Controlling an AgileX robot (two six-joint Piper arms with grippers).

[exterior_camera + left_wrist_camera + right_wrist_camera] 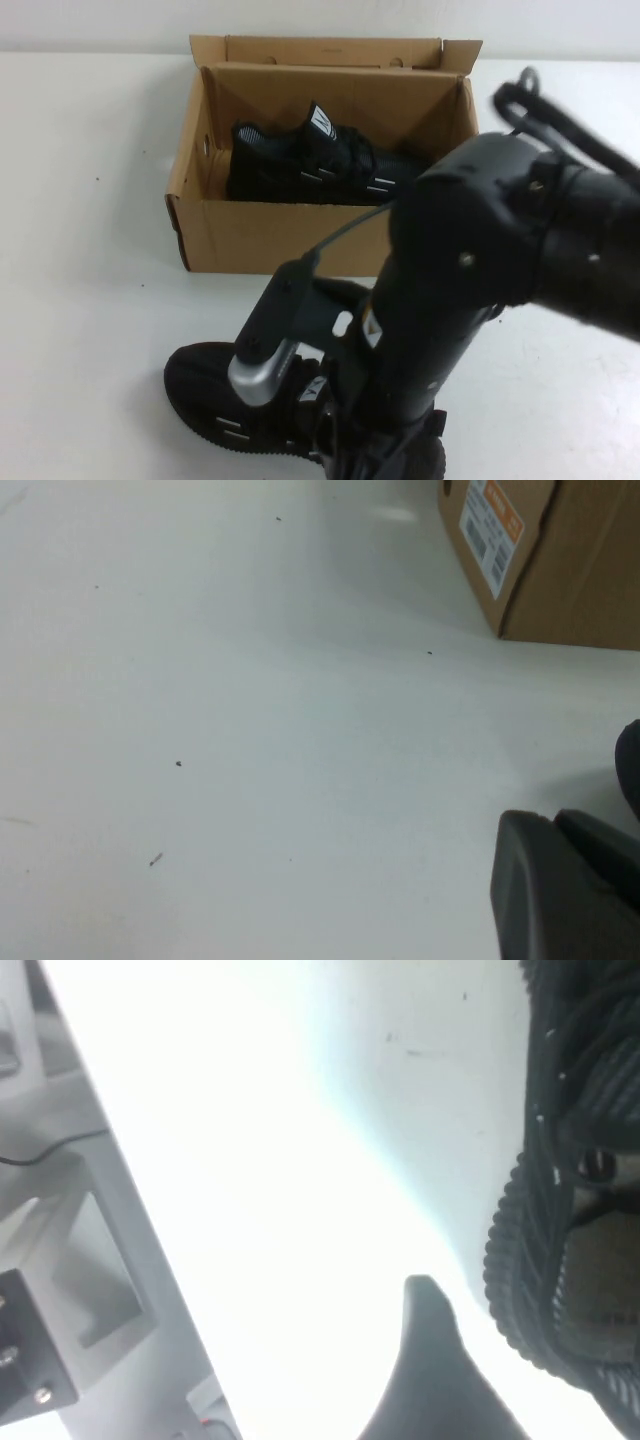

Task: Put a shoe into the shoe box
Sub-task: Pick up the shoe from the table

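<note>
An open cardboard shoe box stands at the back of the white table with one black shoe inside. A second black shoe lies on the table at the near edge. My right gripper is down over this shoe, mostly hidden by its own arm. In the right wrist view one finger stands just beside the shoe's ribbed sole, apart from it; the other finger is out of view. My left gripper hovers low over bare table, fingers together and empty, with the box corner ahead of it.
The right arm fills the near right of the high view and hides the shoe's rear half. Bare white table lies left of the box. A grey frame shows past the table's edge in the right wrist view.
</note>
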